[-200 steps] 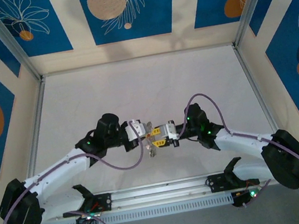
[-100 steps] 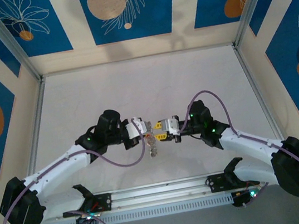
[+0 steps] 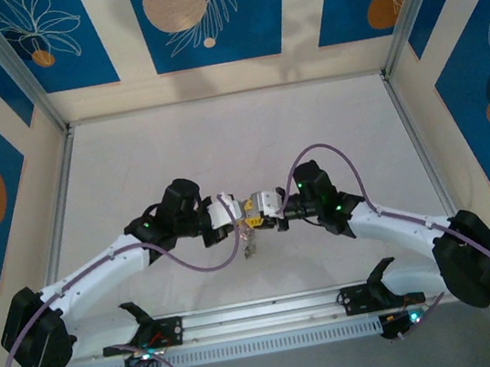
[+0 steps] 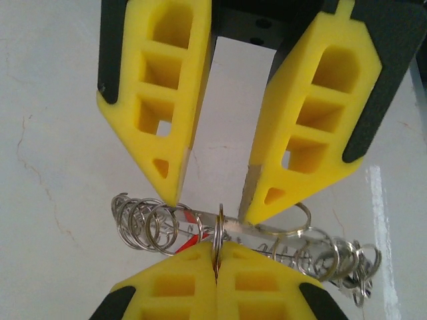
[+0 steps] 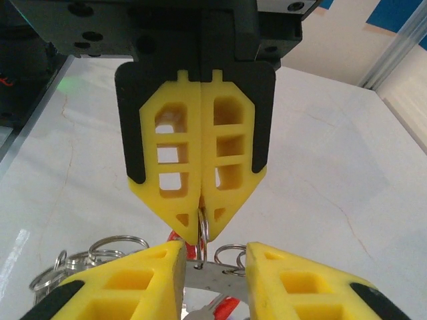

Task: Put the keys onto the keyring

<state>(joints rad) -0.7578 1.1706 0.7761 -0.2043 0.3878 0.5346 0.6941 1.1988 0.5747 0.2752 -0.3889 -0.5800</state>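
Observation:
The keyring shows as a bunch of small silvery rings (image 4: 143,223), hanging between both grippers above the table (image 3: 248,238). My left gripper (image 4: 218,257) is shut on one thin ring standing edge-on (image 4: 218,230). That ring passes through a flat metal strip that carries many rings (image 4: 267,233). My right gripper (image 5: 215,257) faces the left gripper (image 5: 201,230) tip to tip. Its jaws stand apart, one fingertip (image 4: 175,197) on each side of the held ring, close to the flat strip (image 5: 220,280). More rings trail off to the right (image 4: 333,257).
The two arms meet at the middle of the pale cracked tabletop (image 3: 220,141). Aluminium rails (image 3: 59,202) border it left and right, and the base rail (image 3: 265,314) runs along the near edge. Blue patterned walls stand behind.
The right gripper has moved slightly toward the back, and its jaws have narrowed a little. The left gripper has held the ring throughout.

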